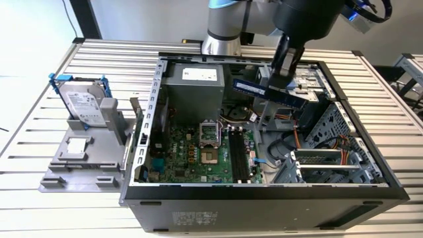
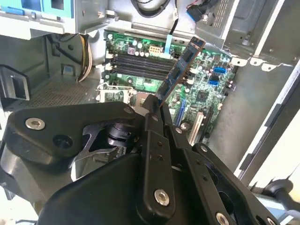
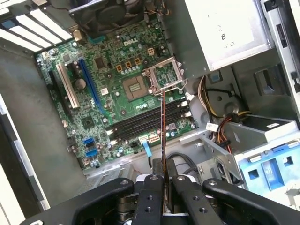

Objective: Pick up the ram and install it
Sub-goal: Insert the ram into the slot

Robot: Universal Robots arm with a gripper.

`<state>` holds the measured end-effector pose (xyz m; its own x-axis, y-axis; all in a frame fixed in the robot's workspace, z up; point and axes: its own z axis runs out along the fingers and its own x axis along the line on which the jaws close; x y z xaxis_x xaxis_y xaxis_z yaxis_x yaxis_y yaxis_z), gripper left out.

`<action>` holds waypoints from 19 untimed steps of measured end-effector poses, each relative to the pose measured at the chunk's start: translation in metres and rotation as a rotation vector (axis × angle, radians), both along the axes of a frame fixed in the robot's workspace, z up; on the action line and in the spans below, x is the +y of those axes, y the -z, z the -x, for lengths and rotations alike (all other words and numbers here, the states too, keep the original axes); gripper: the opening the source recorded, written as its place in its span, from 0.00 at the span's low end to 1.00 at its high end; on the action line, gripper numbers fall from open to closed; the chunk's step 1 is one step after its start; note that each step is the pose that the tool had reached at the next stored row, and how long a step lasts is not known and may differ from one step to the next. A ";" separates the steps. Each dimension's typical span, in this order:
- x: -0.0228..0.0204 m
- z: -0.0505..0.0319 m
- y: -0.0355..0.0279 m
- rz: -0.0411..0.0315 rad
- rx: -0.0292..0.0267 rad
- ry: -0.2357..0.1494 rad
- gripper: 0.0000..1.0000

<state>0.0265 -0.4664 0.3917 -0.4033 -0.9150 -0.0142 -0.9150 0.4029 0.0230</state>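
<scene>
Fingers (image 3: 151,197) pinched tight near the middle of the ram (image 3: 162,126), the gripper (image 3: 163,180) holding it in the air, touching nothing else; in the exterior view it hangs tilted above the open computer case (image 1: 264,198); below lies the green motherboard (image 3: 112,89), its long black slots (image 3: 140,121) just beside the processor socket (image 3: 161,77); outside the case, toward the exterior view's left, a hard drive (image 1: 84,101) stands on a grey holder (image 1: 79,168) on the slatted tabletop (image 1: 39,148).
</scene>
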 end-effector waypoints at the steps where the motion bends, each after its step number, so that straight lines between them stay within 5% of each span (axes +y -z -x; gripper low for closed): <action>1: 0.0000 0.0000 0.0000 0.0000 0.0000 0.017 0.00; 19: 0.0000 0.0000 0.0000 0.0000 0.0000 0.320 0.00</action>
